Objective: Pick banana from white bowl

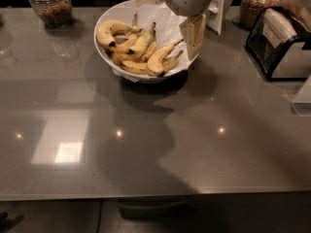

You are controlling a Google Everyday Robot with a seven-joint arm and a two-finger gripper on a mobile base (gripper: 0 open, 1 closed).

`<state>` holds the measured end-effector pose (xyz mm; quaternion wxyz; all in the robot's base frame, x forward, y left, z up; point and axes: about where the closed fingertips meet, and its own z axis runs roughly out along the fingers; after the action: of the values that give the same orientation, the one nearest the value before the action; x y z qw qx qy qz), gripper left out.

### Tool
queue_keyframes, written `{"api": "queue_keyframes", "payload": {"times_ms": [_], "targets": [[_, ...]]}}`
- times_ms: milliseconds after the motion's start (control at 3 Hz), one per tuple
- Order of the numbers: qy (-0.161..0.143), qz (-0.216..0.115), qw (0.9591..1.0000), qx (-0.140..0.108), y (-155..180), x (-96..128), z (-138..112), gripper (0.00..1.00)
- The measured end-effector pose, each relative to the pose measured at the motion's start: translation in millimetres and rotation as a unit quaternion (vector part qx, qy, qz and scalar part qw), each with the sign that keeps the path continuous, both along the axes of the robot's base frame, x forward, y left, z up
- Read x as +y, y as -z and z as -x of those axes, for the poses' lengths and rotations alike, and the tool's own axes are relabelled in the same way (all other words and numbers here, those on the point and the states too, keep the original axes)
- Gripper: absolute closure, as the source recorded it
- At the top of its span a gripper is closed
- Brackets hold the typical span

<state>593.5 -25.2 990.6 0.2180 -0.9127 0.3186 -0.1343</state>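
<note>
Dark grey table [155,144] fills the view, its glossy top mirroring lights. Near the far edge, at the middle, sits the white bowl [112,13], heaped with bananas [141,52]. A black napkin holder [279,47] stands by the right edge. The claw [193,35] hangs over the bowl's right rim, just beside the fruit; it is spread wide. One glass jar [51,6] stands towards the far left corner and a second jar [257,6] towards the far right.

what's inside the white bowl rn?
A pile of yellow bananas on a white liner. The gripper hangs over the white bowl's right rim, covering what lies there; anything under the bananas is hidden.
</note>
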Motion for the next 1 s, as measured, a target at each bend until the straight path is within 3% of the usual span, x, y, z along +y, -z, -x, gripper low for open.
{"api": "queue_keyframes", "payload": {"times_ms": [667, 1000], "targets": [[-0.052, 0.02, 0.9984, 0.013, 29, 26, -39, 0.5], [-0.064, 0.031, 0.9971, 0.027, 46, 32, -52, 0.56]]}}
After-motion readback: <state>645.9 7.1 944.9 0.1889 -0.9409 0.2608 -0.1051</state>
